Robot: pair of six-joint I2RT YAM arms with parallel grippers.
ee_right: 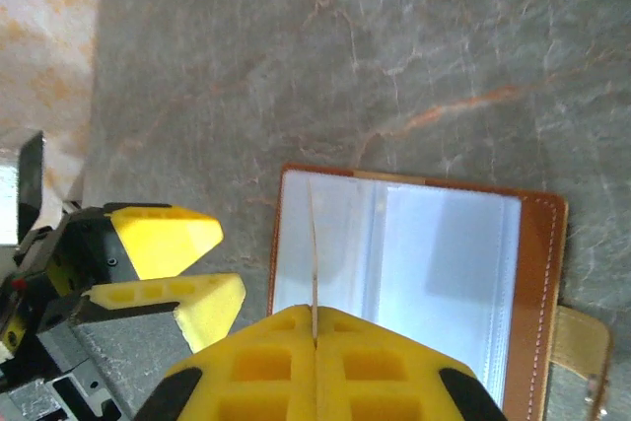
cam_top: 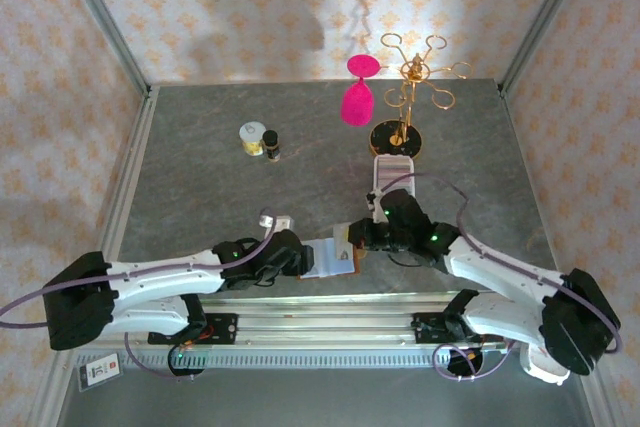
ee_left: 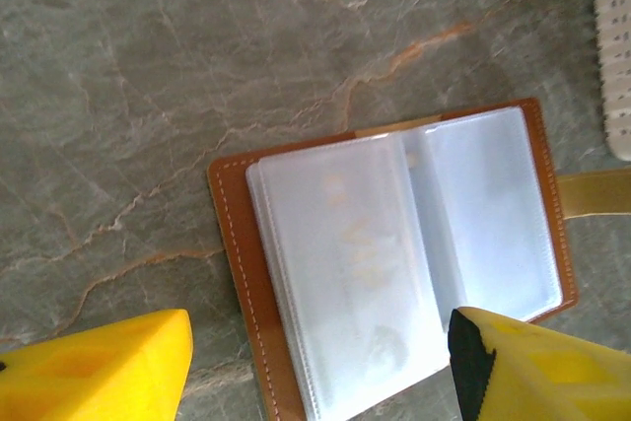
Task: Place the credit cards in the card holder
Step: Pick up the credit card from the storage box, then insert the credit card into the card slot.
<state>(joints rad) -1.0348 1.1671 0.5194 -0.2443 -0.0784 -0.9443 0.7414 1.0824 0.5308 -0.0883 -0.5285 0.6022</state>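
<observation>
Card holder (ee_right: 434, 263) lying open, clear sleeves upward, on the tabletop (ee_right: 296, 66) near its front edge, between the two arms. The right claw (ee_right: 315, 315) is closed flat on a thin pale sheet seen edge-on, judged to be a credit card (ee_right: 313, 244) and held slanted over one sleeve page; a loose sleeve leaf cannot be ruled out. The left claw (ee_left: 320, 332) hangs beside the holder, jaws apart, nothing between them. Step in hand: insertion. The next move calls for tipping the card's edge into a sleeve mouth, probably with the left claw steadying the leather. The right wrist view gives the pinch. The left wrist view gives the stacked sleeves, faint markings within one leaf, and the white perforated tray (ee_left: 616, 66) nearby.
</observation>
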